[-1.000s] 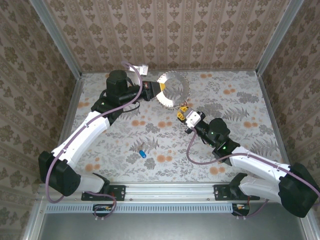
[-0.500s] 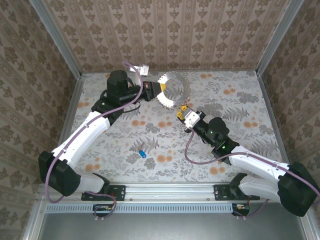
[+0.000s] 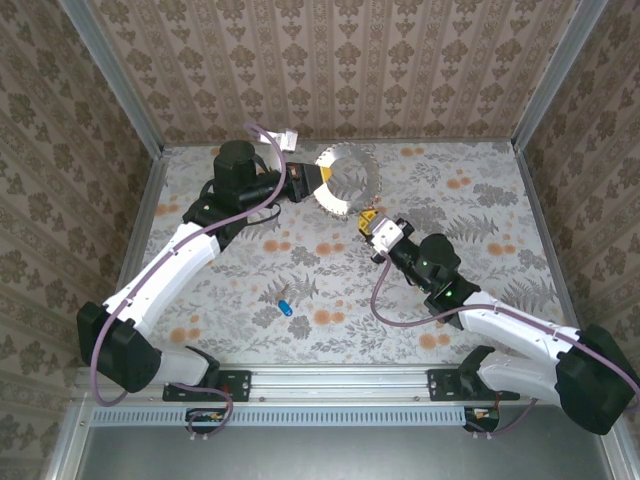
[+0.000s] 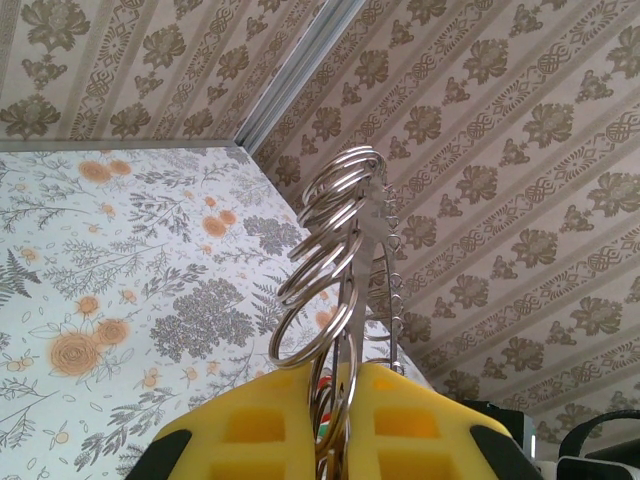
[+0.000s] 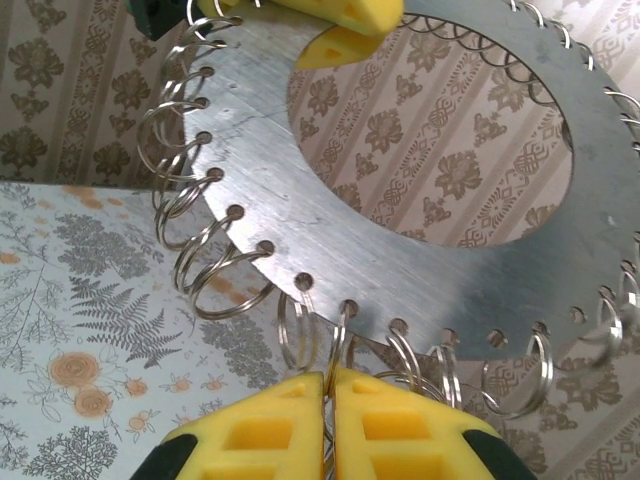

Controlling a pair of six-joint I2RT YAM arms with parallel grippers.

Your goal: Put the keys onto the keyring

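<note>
Keyring (image 5: 400, 250): flat metal annulus, held upright over the far table (image 3: 480, 200). Judged stiff, light and slick; best gripped at the rim. Left gripper (image 4: 345, 400) is clamped on that rim. Right gripper (image 5: 328, 410) is closing on one split ring (image 5: 340, 335) at its edge. Blue key (image 3: 285, 305) is laid on the table, well apart.

Passage along the middle of the desk's (image 3: 480, 200) far edge is blocked by the keyring (image 3: 372, 185), held above it between the clamped left tool (image 3: 318, 180) and right tool (image 3: 368, 218). A blue key (image 3: 285, 305) is found toward the near edge. Open room is offered at the far right corner.
</note>
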